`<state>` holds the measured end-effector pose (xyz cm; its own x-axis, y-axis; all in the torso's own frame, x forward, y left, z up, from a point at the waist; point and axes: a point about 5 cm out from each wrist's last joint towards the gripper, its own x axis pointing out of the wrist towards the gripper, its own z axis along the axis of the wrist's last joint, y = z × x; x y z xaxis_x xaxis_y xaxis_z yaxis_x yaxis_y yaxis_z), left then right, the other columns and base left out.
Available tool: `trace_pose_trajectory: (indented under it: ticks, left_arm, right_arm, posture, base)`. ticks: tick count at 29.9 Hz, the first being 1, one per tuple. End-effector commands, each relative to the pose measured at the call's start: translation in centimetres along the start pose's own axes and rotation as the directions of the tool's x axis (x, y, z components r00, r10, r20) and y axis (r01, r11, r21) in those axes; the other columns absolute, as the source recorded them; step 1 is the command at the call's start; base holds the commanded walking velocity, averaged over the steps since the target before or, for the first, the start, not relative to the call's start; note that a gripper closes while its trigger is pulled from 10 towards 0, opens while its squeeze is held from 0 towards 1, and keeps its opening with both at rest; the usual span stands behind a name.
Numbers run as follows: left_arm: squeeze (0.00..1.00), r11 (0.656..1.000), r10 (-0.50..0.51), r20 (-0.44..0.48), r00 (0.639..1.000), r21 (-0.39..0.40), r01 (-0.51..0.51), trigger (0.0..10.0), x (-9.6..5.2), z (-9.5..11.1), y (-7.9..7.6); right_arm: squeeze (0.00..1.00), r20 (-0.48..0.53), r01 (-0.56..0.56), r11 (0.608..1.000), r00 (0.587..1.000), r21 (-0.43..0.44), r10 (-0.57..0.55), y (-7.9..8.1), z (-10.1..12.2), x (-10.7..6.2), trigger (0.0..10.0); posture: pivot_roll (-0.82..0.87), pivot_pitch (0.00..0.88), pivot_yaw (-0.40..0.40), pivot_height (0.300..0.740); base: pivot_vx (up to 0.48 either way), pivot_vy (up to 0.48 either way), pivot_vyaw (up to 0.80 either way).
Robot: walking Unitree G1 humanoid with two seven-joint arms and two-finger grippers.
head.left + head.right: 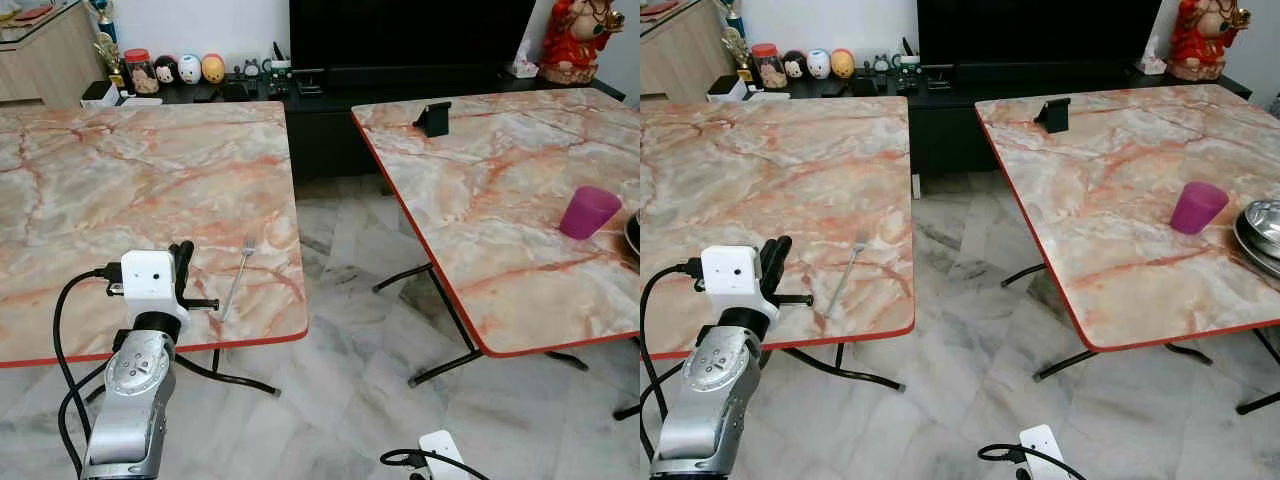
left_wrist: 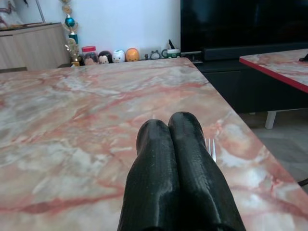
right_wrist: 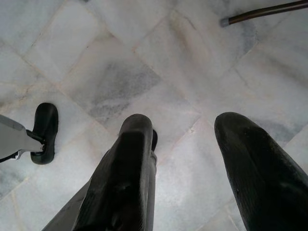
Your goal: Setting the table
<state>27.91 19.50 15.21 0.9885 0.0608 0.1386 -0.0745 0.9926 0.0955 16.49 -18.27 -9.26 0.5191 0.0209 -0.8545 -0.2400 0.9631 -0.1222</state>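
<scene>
A silver fork (image 1: 238,276) lies on the left marble-patterned table (image 1: 120,190) near its front right corner, tines pointing away from me. My left gripper (image 1: 183,252) hovers just left of the fork, fingers (image 2: 175,159) pressed shut with nothing between them; the fork's tines (image 2: 210,146) peek out beside them. On the right table (image 1: 500,200) stand a purple cup (image 1: 587,211) and, at the far right edge, stacked metal plates (image 1: 1262,228). My right gripper (image 3: 187,144) hangs low over the floor, fingers open and empty.
A black phone stand (image 1: 433,118) sits at the back of the right table. A gap of marble floor (image 1: 350,300) separates the two tables. Behind them runs a dark TV cabinet (image 1: 300,95) with jars and figurines; folding table legs (image 1: 440,365) splay beneath.
</scene>
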Motion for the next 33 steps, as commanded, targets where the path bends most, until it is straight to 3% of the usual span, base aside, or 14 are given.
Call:
trace_pose_trajectory:
  ticks: [1,11,33]
  left_arm:
    - [0.00,1.000,-0.019,-0.006,1.000,-0.009,0.018,10.0,0.1,-0.1,-0.4]
    - [0.00,0.998,-0.053,-0.017,0.998,-0.017,0.053,10.0,0.1,-0.3,-0.9]
    - [0.00,0.979,-0.205,-0.124,0.971,-0.028,0.203,10.0,0.4,-2.2,-2.5]
  right_arm:
    - [0.00,-0.004,0.000,1.000,1.000,0.002,0.000,-0.1,0.0,0.0,10.0]
    - [0.00,-0.005,0.000,1.000,1.000,-0.001,0.000,-0.1,0.0,0.0,10.0]
    - [0.00,-0.007,-0.002,1.000,1.000,-0.003,0.002,-0.1,0.0,0.0,10.0]
  posture:
    - [0.01,0.000,-0.009,0.740]
    - [0.01,0.000,-0.010,0.740]
    - [0.01,0.000,-0.012,0.740]
  base:
    - [0.274,0.000,0.00]
    - [0.269,0.000,0.00]
    - [0.000,0.000,0.00]
